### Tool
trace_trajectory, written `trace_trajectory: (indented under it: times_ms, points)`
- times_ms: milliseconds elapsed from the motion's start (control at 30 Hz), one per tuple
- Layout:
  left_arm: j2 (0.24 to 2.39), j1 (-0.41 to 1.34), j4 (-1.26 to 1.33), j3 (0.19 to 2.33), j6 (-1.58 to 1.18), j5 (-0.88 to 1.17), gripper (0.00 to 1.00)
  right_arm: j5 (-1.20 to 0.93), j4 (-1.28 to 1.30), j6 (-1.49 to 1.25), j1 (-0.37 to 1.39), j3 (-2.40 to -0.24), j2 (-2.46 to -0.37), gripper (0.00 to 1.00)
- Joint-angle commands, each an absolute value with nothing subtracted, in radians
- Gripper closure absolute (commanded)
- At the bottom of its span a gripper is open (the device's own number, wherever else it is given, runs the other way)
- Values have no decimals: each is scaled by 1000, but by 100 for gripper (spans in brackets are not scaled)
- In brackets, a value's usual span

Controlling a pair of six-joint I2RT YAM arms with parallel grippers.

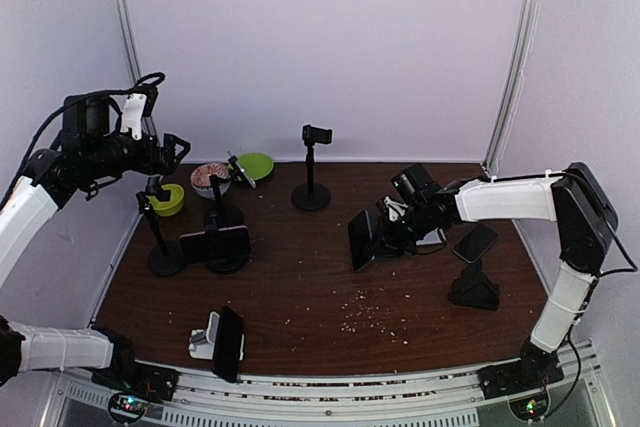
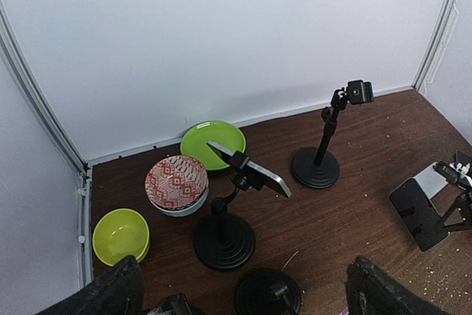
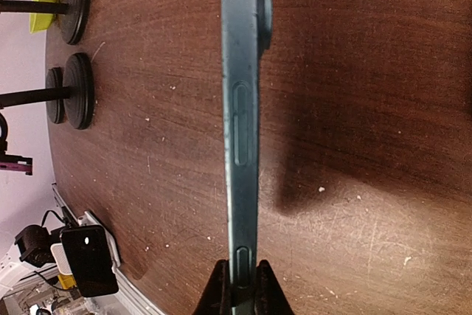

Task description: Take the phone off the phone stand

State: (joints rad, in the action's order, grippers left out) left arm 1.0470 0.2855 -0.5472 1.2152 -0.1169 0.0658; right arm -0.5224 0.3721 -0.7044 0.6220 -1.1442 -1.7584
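**Phone Held in the Right Gripper**

We take the tall clamp stand (image 1: 311,165) at the back centre of the table (image 1: 300,287) as the reference for all positions.

**Right arm.** The right gripper (image 1: 392,227) sits to the right of the tall clamp stand and nearer the arm bases. Its fingers are clamped on the phone (image 1: 362,238). In the top view the phone stands nearly upright, tilted slightly, with its dark face turned away from the gripper. In the right wrist view we see the phone (image 3: 240,108) edge-on, side buttons showing, pinched at one end between the two fingers (image 3: 218,289). We cannot tell whether its far end touches the tabletop. No stand touches it.

**Left arm.** The left gripper (image 1: 176,149) hangs high above the table, well to the left of the tall clamp stand. In the left wrist view its fingers (image 2: 103,293) are spread wide with nothing between them.

**Other items.**
- A black wedge stand (image 1: 474,287) sits far right of the tall clamp stand, with a second phone (image 1: 474,242) just behind it.
- A green plate (image 1: 256,165) lies just left of the tall clamp stand, with a patterned bowl (image 1: 210,179) and a small green bowl (image 1: 168,199) further left.
- Crumbs (image 1: 372,309) are scattered in front of the tall clamp stand, toward the arm bases.
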Motion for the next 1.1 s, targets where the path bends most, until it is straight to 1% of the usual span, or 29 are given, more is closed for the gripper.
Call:
trace_trajectory:
  times_ms: [0,433,633,833,1067]
  points:
    - [1032,290,-500,1207,-100,48,2,-540,347,-691,644,-1216,-1809,100]
    - [1041,291,-501,1198,-91,30,2,-561,390,-672,655,-1248,-1925,99]
    - [1035,291,-502,1192,-90,40,2,-539,405,-666,654,-1244,-1931,94]
    - [1037,291,-496,1193,-92,67,2,-517,442,-650,655,-1256,-1926,82]
    - [1040,291,-496,1188,-93,58,2,-493,454,-632,654,-1241,-1908,75]
